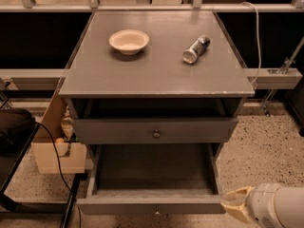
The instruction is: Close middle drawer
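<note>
One drawer, the middle drawer (152,205), stands pulled far out beneath the grey counter (156,75), where a bowl (128,41) and a toppled can (196,49) rest. The robot's tool (235,205) hangs just beside the drawer's front right corner; whether it is apart or together cannot be told.

Gripper (233,204): was pale cream and angular, at the view's bottom-right corner.
Arm (279,206): was a smooth, white, rounded cylinder, thicker than the gripper.
</note>
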You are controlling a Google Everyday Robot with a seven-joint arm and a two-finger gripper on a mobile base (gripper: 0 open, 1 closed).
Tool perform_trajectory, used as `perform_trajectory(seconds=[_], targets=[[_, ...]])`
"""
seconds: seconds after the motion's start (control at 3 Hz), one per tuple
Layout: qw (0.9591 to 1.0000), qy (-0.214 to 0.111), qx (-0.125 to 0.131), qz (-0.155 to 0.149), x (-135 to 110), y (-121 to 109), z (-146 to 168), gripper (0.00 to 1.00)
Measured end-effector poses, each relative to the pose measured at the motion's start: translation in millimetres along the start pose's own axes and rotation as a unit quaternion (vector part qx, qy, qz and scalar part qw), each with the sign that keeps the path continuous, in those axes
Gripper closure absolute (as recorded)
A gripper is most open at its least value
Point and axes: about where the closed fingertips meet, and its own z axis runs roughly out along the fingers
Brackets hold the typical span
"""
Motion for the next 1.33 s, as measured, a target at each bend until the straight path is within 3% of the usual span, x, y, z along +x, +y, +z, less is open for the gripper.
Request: perform_trajectory(seconds=[0.67,1.33], targets=[[0.9999,-0.007,0.011,-0.002,2.9,-1.7,1.7,1.00],[0.9991,-0.034,0.022,0.013,26.6,-8.7,37.5,1.00]])
